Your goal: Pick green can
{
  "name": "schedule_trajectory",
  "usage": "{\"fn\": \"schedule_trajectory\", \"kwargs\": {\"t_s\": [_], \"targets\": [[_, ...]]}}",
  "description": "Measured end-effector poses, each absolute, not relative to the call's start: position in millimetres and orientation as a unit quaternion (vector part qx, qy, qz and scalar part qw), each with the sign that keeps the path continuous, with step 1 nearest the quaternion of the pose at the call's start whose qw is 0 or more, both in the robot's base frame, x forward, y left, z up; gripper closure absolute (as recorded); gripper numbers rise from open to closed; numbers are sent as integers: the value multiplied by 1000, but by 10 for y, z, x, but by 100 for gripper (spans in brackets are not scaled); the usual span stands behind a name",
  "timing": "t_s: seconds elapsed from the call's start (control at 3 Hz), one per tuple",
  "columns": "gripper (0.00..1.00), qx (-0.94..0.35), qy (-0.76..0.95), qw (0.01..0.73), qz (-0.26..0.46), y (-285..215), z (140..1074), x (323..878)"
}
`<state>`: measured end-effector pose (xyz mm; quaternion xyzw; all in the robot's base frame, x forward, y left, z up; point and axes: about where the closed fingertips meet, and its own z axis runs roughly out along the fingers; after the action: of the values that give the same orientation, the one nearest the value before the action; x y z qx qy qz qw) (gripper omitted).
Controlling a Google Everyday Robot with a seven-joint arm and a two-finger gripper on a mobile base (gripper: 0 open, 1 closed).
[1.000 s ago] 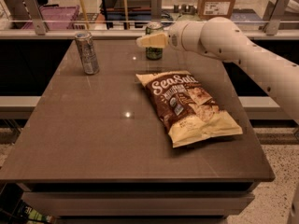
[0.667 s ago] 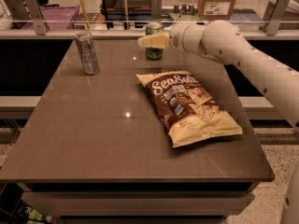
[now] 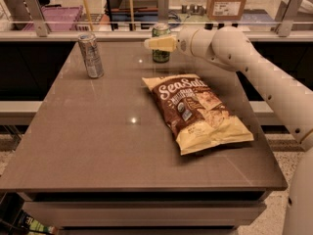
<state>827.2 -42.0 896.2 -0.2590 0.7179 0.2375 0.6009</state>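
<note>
The green can (image 3: pixel 160 56) stands upright at the far middle of the table, green with a pale print and a silver top. My gripper (image 3: pixel 157 44) reaches in from the right at the can's mid height and covers its middle band, so only the can's top and bottom show. I cannot tell whether the gripper touches the can. The white arm (image 3: pixel 254 67) stretches from the right edge of the view across the table's far right corner.
A taller, slim silver-grey can (image 3: pixel 91 56) stands at the far left of the brown table (image 3: pixel 98 146). A brown and cream chip bag (image 3: pixel 195 112) lies flat right of centre, in front of the green can. A rail with posts (image 3: pixel 34 9) runs behind the table.
Hardly anything differs. The gripper stays at the green can's mid height and the cans and bag have not moved.
</note>
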Motion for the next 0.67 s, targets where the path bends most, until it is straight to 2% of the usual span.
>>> {"fn": "schedule_trajectory", "kwargs": {"t_s": [0.33, 0.67], "targets": [[16, -260, 717, 601, 239, -396, 8955, 8277], [47, -261, 717, 600, 241, -354, 8944, 8277]]}}
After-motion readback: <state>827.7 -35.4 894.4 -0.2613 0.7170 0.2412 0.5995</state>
